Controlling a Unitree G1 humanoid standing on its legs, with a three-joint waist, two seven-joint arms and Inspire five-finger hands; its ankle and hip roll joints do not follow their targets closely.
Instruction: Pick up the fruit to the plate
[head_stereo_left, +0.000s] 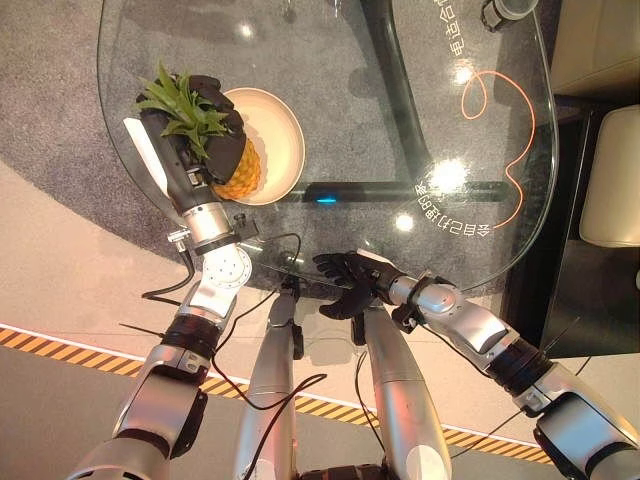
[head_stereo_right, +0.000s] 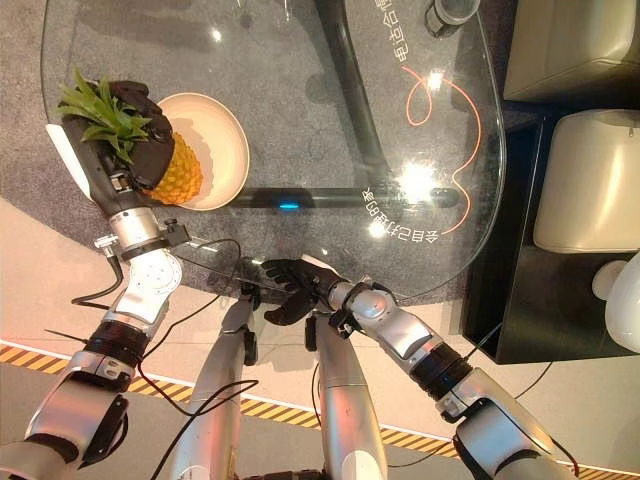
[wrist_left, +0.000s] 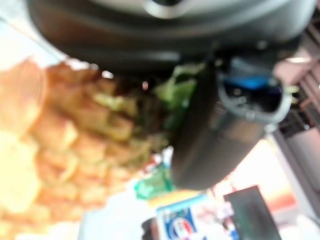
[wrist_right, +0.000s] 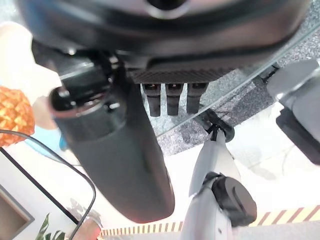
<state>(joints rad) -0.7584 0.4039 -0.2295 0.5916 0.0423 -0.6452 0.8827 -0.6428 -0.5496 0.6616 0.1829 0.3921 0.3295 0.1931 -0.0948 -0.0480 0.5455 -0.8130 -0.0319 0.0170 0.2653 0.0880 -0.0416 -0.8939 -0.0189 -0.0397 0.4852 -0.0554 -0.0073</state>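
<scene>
Two hands are in view over a round glass table (head_stereo_left: 420, 120). Left hand (head_stereo_left: 205, 135): fingers curled around the pineapple (head_stereo_left: 240, 172), gripping it near the green crown (head_stereo_left: 180, 105). The pineapple's yellow body overlaps the left rim of the cream plate (head_stereo_left: 285, 135), with the crown pointing away from the plate. From above, contact between fruit and plate cannot be confirmed. The left wrist view shows the thumb (wrist_left: 215, 135) beside the fruit's skin and leaves. Right hand (head_stereo_left: 345, 285): positioned at the near table edge, well apart from the plate, fingers loosely bent and apart, holding nothing. An orange line is printed on the table's right side.
</scene>
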